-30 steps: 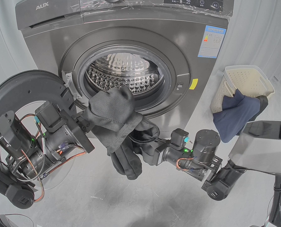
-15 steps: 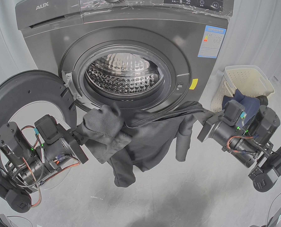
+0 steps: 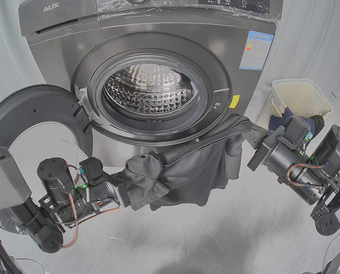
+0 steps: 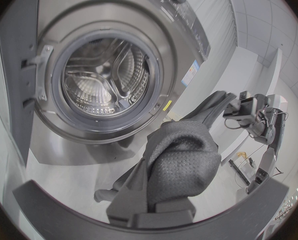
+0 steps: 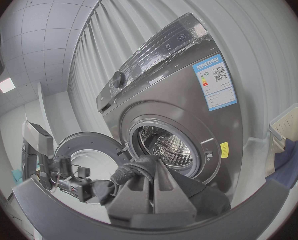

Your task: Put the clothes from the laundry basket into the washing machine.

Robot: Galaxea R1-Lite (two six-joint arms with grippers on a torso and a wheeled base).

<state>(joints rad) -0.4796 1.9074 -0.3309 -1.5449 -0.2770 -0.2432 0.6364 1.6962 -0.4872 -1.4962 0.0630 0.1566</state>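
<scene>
My left gripper (image 3: 125, 184) and right gripper (image 3: 255, 133) each clamp one end of the dark garment (image 3: 192, 168). It hangs stretched between them, just below the mouth of the washer (image 3: 147, 31) (its door (image 3: 36, 107) swung wide). A blue cloth (image 5: 290, 162) drapes over the basket (image 3: 303, 92) rim.

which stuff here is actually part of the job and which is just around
Job: grey garment held by left gripper and right gripper; washing machine, door open; laundry basket; blue clothes hanging from it.
Just around: curtain; blue label on the machine.
</scene>
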